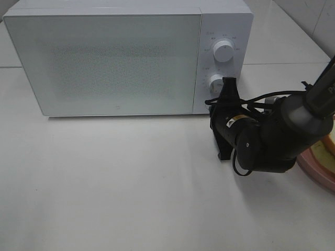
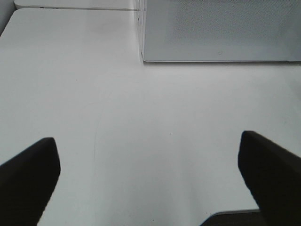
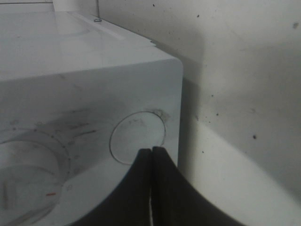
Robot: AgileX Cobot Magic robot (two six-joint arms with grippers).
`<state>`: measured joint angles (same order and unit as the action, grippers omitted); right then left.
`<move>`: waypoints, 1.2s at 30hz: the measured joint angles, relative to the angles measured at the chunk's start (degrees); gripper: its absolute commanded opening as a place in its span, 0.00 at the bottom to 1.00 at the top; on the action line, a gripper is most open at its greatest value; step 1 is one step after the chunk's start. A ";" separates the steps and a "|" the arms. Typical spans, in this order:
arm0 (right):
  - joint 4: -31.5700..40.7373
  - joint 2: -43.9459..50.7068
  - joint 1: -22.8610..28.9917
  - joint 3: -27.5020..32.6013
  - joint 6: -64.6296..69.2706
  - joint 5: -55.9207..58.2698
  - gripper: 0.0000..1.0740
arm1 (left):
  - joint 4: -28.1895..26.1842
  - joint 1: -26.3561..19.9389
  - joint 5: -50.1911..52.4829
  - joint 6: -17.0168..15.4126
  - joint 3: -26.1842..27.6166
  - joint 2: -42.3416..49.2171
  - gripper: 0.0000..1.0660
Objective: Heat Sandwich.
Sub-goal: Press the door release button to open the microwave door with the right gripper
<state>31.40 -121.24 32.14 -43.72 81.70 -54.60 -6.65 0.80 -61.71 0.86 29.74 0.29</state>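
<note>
A white microwave [image 1: 115, 63] stands at the back of the table with its door closed. My right gripper [image 1: 229, 81] is shut and empty, its tips against the control panel beside the lower knob [image 1: 215, 82]. In the right wrist view the closed tips of the right gripper [image 3: 151, 150] meet the lower rim of a round button [image 3: 138, 134]. Only a tan-yellow sliver of the sandwich [image 1: 330, 142] shows on the pink plate [image 1: 316, 170] at the right edge, mostly hidden behind the right arm. My left gripper [image 2: 148, 139] hangs open over bare table, facing the microwave door [image 2: 221, 30].
The upper knob [image 1: 224, 52] sits above the right gripper on the panel. A tiled wall runs behind the microwave at the far right. The right arm's black body [image 1: 261, 138] lies between the microwave and the plate.
</note>
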 measured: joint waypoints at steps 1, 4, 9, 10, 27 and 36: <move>0.00 -0.29 0.00 -0.34 0.00 0.00 0.00 | 0.00 0.00 0.00 0.00 0.00 0.00 0.92; 0.00 -0.86 -0.06 -0.92 0.06 -0.23 0.00 | 0.00 0.00 0.00 0.00 0.00 0.00 0.92; 0.92 -1.20 -0.06 -1.20 -0.34 -1.89 0.00 | 0.00 0.00 0.00 0.00 0.00 0.00 0.92; 1.15 -1.38 -0.06 -1.49 -0.40 -2.18 0.00 | 0.00 0.00 0.00 0.00 0.00 0.00 0.92; 1.72 -2.98 -1.09 -4.24 -1.66 -1.78 0.00 | 0.00 0.00 0.00 0.00 0.00 0.00 0.92; 3.55 -4.07 -0.86 -6.13 -2.58 -1.15 0.00 | 0.00 0.00 0.00 0.00 0.00 0.00 0.92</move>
<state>34.95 -125.31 31.28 -49.85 79.13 -55.75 -6.65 0.80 -61.71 0.86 29.74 0.29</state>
